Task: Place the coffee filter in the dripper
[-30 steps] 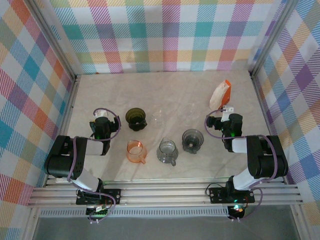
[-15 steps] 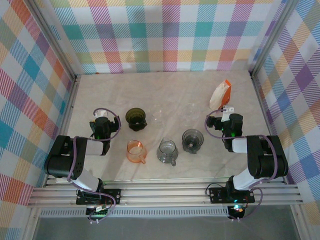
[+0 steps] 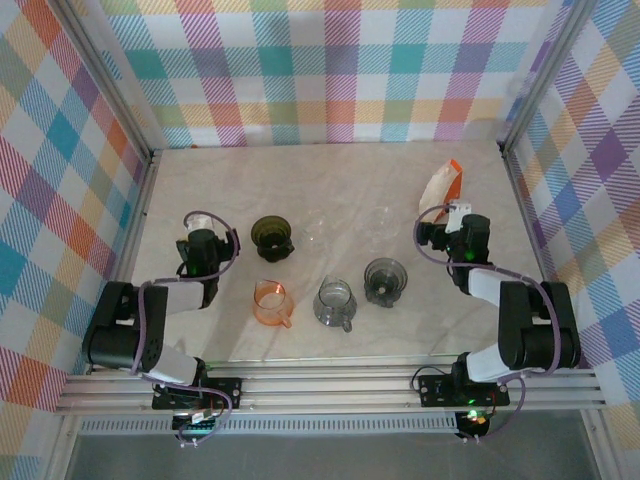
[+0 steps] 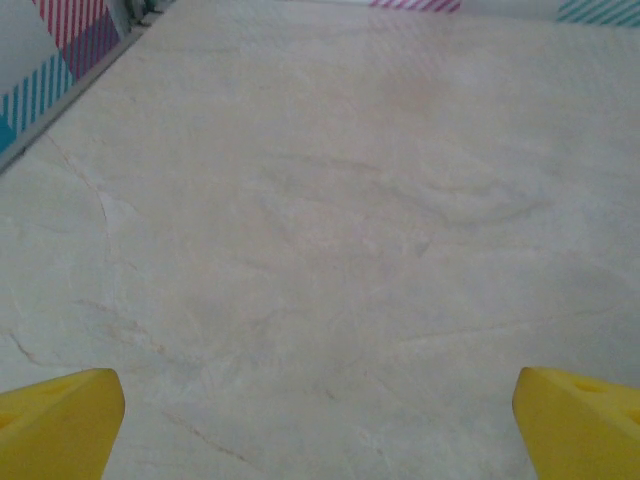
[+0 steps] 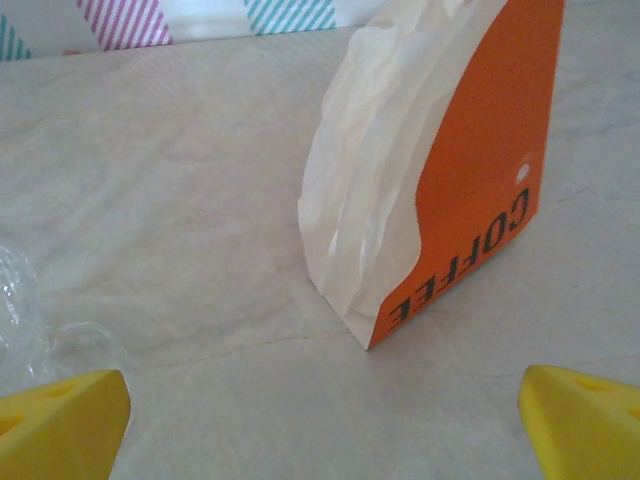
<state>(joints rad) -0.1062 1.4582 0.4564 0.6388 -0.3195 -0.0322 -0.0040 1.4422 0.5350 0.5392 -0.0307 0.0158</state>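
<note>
Coffee filter [image 3: 437, 186] papers stand in an orange sleeve [image 3: 455, 172] at the far right of the pale, marble-veined surface [image 3: 330, 180], close to the right wall. Checked cloth [image 3: 330, 70] in pastel colours lines the three walls, and metal posts mark the back corners. Four vessels sit mid-surface. A dark dripper [image 3: 271, 236] is farthest back. Nearer are an orange cup [image 3: 270, 301] with a handle, a clear jug [image 3: 336, 302] and a grey dripper [image 3: 385, 280] with a dark centre. From this height I cannot tell what is inside any of them. The left arm [image 3: 150, 310] reaches to the left of the dark dripper. The right arm [image 3: 500, 300] points at the sleeve.

In the left wrist view, the left fingers [image 4: 60, 425] are spread wide at the two lower corners, grasping nothing. Bare veined surface lies between them, with a strip of wall at the top left.

In the right wrist view, the right fingers [image 5: 60, 425] are likewise spread and released. Ahead of them, well apart, the white filters fan out of the sleeve, which is printed COFFEE. A clear piece [image 5: 15, 300] sits at the left edge, and I cannot tell what it is.
</note>
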